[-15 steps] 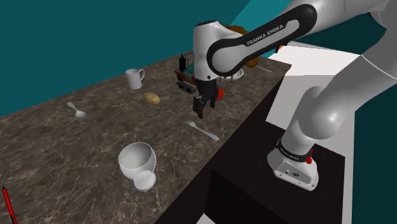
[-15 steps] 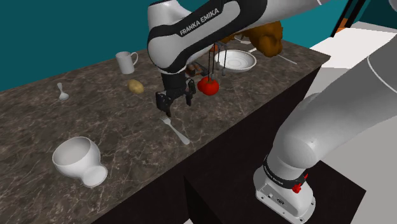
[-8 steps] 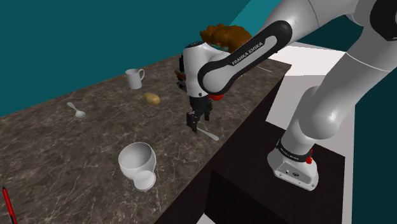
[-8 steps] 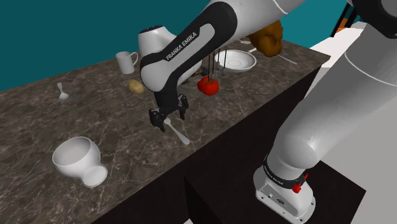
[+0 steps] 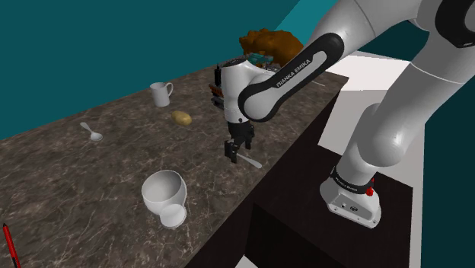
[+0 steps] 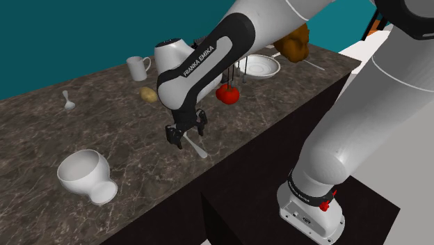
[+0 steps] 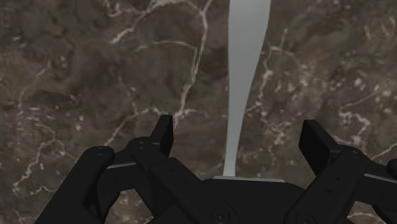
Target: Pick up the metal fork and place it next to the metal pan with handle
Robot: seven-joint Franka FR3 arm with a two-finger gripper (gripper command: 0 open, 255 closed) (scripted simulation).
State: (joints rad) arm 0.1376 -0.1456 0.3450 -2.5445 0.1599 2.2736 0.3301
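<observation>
veined counter (image 5: 91, 183), parted jaws low astride fork (image 7: 247, 51)

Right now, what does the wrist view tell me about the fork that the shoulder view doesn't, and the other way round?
Wrist view: the gripper is open, its fingers standing either side of the grey fork without touching it, so it is not held.
Shoulder view: the layout around it, with a white mug, a yellowish lump, a spoon and a white bowl spread over the counter, and the fork near the edge by the stand.
Both: the gripper low over the fork on the dark marbled counter.
</observation>
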